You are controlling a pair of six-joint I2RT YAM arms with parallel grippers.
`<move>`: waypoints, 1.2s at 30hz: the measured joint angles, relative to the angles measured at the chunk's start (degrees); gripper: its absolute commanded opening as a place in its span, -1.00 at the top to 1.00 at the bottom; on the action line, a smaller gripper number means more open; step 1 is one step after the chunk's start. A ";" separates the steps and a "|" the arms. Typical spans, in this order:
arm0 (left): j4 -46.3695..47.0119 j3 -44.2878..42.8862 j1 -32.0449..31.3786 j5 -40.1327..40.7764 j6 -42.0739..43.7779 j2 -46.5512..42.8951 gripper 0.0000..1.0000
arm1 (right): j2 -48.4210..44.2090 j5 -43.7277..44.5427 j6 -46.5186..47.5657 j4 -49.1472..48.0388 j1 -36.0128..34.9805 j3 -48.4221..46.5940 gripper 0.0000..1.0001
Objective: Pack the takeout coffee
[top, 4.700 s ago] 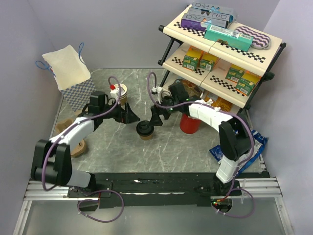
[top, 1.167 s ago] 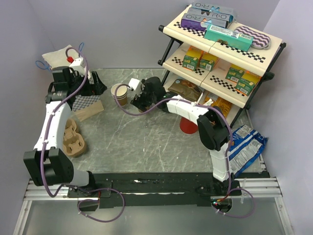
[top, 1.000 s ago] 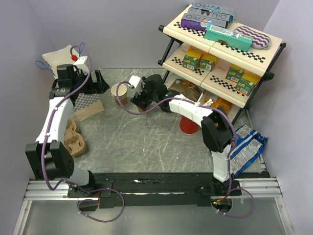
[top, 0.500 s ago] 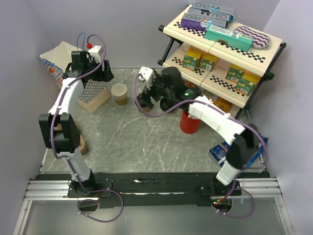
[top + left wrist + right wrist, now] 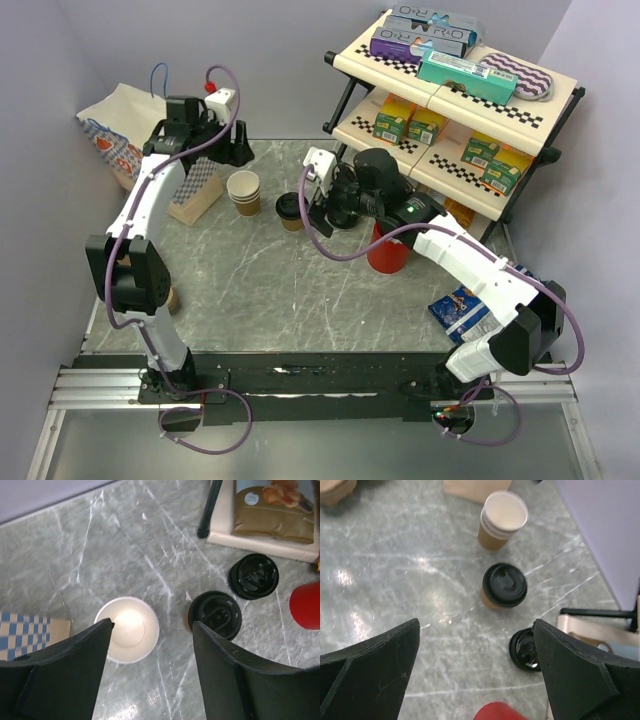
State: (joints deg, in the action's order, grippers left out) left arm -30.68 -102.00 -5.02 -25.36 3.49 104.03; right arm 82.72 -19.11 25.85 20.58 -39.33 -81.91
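One takeout coffee, a brown cup with a black lid [image 5: 290, 209], stands on the table; it also shows in the left wrist view [image 5: 215, 615] and the right wrist view [image 5: 504, 586]. A second lidded cup is not in view. A loose black lid [image 5: 525, 650] lies beside the cup, also in the left wrist view [image 5: 254, 576]. My right gripper [image 5: 313, 210] [image 5: 476, 624] is open and empty, above and right of the lidded cup. My left gripper [image 5: 230, 152] [image 5: 151, 626] is open and empty, high above the lidless cup.
A lidless brown cup with white inside [image 5: 243, 191] [image 5: 127, 636] [image 5: 503, 519] stands left of the lidded one. A red cup [image 5: 388, 251] and a two-tier snack shelf [image 5: 455, 110] are to the right. A checkered paper bag [image 5: 195, 186] and a cup carrier [image 5: 168, 297] are at left.
My right gripper has moved right, away from the lidded cup, which now stands in the open. My left gripper has swung right along the back, over the lidless cup.
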 measured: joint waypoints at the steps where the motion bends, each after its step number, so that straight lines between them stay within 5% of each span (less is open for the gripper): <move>1: -0.26 -0.74 -0.52 0.15 -0.11 0.22 -0.39 | -0.07 -0.02 0.04 0.44 0.00 0.46 -1.00; 23: -4.79 -5.73 -0.04 13.66 -0.72 11.54 -0.04 | -4.98 -0.09 0.63 5.31 0.00 4.26 -0.99; 26: -4.83 -5.73 -0.04 13.68 -0.50 12.31 0.19 | -4.98 -0.07 0.66 5.86 0.00 4.46 -0.99; 36: -6.01 -5.73 -0.04 13.79 0.04 15.06 0.17 | -4.98 -0.07 0.81 5.88 0.00 4.48 -0.99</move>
State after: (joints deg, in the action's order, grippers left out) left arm -36.69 -107.72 -5.06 -11.57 3.53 119.09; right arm 77.73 -19.18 26.65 26.46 -39.33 -77.43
